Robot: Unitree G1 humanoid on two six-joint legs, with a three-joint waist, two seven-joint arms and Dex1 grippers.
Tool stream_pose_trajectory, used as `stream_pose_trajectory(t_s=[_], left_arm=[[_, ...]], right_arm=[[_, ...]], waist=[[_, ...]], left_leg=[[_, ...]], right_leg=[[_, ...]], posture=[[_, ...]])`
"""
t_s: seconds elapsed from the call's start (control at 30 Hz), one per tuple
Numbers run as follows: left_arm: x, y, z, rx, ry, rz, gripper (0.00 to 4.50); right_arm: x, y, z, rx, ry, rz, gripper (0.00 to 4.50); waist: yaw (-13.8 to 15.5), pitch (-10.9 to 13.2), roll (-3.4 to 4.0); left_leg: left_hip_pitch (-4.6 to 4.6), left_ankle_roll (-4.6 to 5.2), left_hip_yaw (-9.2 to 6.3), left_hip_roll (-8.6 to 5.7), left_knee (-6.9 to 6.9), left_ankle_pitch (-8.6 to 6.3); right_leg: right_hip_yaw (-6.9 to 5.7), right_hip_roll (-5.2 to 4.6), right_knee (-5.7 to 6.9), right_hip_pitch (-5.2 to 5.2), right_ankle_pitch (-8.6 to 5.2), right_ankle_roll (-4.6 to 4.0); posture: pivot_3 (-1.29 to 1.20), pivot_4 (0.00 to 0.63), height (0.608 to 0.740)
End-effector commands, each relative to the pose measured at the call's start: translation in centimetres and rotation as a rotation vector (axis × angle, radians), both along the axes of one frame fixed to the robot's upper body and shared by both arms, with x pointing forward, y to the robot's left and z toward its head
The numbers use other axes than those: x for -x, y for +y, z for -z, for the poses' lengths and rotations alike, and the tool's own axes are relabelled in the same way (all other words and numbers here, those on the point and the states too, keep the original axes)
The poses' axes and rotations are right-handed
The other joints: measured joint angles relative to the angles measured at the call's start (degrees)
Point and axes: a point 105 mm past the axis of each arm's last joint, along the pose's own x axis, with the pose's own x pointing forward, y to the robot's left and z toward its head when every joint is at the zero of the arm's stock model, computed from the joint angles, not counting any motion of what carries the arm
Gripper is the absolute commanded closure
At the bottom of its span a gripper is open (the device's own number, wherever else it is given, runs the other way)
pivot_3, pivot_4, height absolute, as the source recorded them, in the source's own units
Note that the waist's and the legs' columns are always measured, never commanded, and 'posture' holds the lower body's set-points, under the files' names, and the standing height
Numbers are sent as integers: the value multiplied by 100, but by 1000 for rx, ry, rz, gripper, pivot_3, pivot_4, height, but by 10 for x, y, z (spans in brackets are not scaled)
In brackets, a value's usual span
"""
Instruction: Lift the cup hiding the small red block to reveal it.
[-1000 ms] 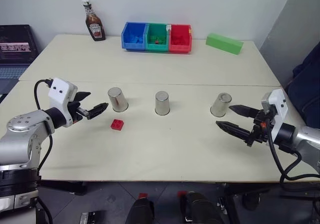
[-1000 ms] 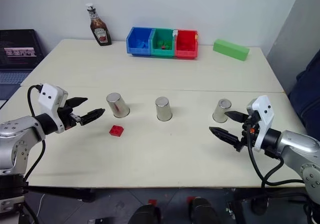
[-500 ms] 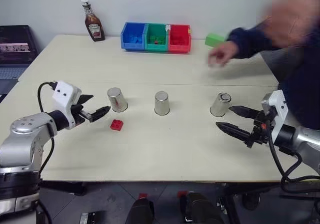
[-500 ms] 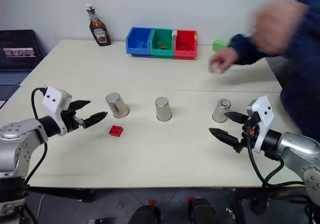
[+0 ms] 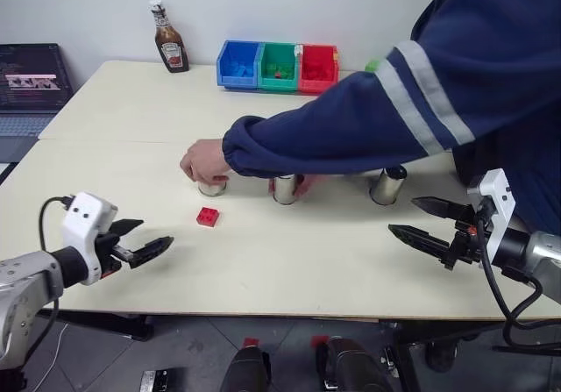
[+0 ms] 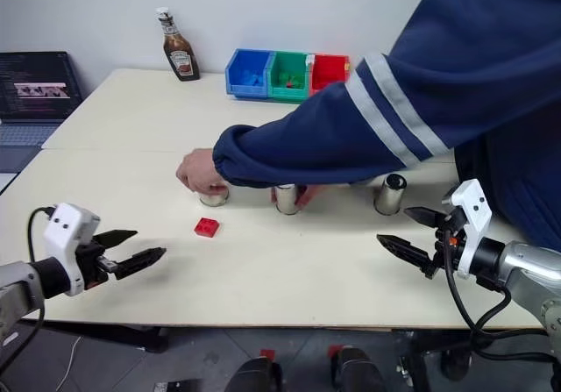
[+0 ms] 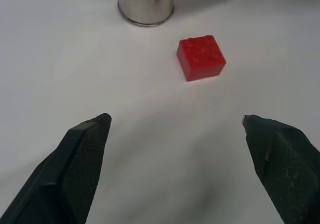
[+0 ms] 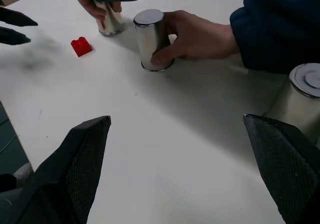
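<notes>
From the head views, the left gripper (image 5: pixel 145 253) hovered with its fingers spread and nothing between them over the near left part of the table (image 5: pixel 289 260), and the small red block (image 5: pixel 208 217) lay uncovered ahead of it and a little toward the middle. Just beyond the block, a person's hand (image 5: pixel 203 160) rested on the left cup (image 5: pixel 211 186), while the person's other hand (image 6: pixel 302 195) gripped the middle cup (image 5: pixel 284 189). The right gripper (image 5: pixel 431 223) also stood parted and empty, with the right cup (image 5: pixel 387 184) just ahead of it and untouched. A ketchup bottle (image 5: pixel 167 38) and blue, green and red bins (image 5: pixel 277 66) stood far beyond both grippers. In the left wrist view, the black fingers (image 7: pixel 82 161) were wide apart, with the block ahead between them and a cup past it. In the right wrist view, the spread fingers (image 8: pixel 82 161) framed the hand-held middle cup, the right cup near one fingertip.
</notes>
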Motion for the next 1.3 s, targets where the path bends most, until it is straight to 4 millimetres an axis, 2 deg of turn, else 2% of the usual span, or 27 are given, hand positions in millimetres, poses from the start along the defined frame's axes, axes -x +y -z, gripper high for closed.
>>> stream_pose_trajectory(t_s=[0.03,0.4,1.3], left_arm=[[0,3,-20,-28,-60,0,15],[0,0,-23,-17,-53,23,15],[-18,-13,-32,2,-106,87,15]], right_arm=[[2,3,-11,-15,-47,-21,0],[5,3,-13,-19,-45,-22,0],[2,5,-15,-28,-58,-20,0]], waist=[[0,0,0],[-17,-1,-1],[-17,-1,-1]], left_leg=[[5,0,3,-1,0,0],[-3,0,10,0,-8,0],[-3,0,10,-1,-5,0]], right_leg=[[3,0,0,3,0,0],[8,0,-3,-6,-1,-1],[9,0,-2,-5,0,0]], posture=[[0,150,740],[0,150,740],[0,150,740]])
